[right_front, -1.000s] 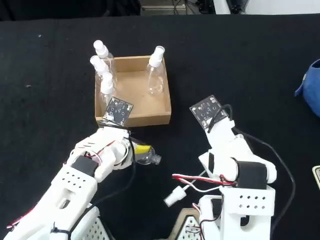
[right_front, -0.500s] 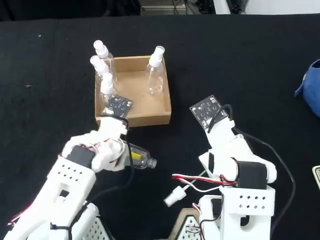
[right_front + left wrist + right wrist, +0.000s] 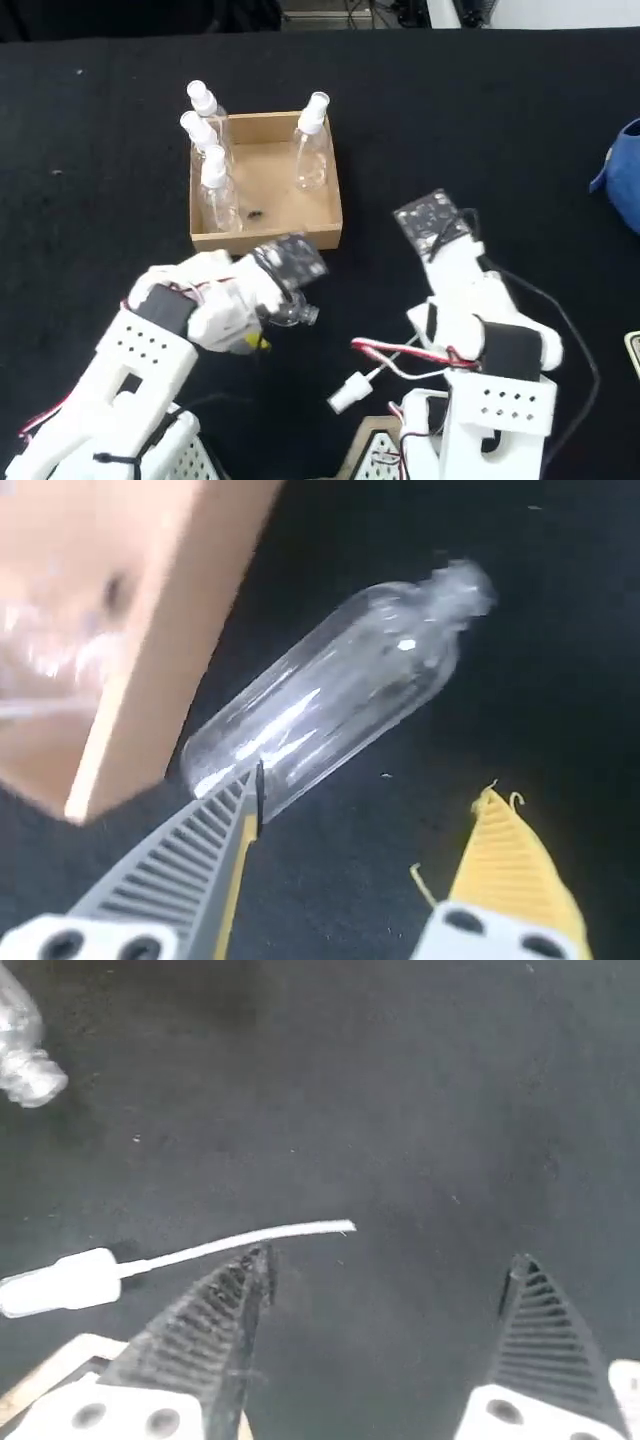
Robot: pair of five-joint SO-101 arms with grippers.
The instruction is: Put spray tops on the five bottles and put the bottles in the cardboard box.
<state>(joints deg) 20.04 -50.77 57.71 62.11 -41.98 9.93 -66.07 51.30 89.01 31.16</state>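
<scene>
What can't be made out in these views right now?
High view: the left arm covers most of the uncapped bottle; its neck end sticks out.
High view: a dark speck on the cardboard box floor is too small to identify.
Right wrist view: the frame edge cuts off the bottle's body.
Left wrist view: box interior blurred.

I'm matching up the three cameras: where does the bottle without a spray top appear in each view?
High view: the bottle lies on its side just outside the cardboard box.
Left wrist view: the bottle is mid-picture, beside the box wall.
Right wrist view: its neck is at the edge, beyond the loose spray top.
Shared landmark: the cardboard box, in the high and left wrist views.
</scene>
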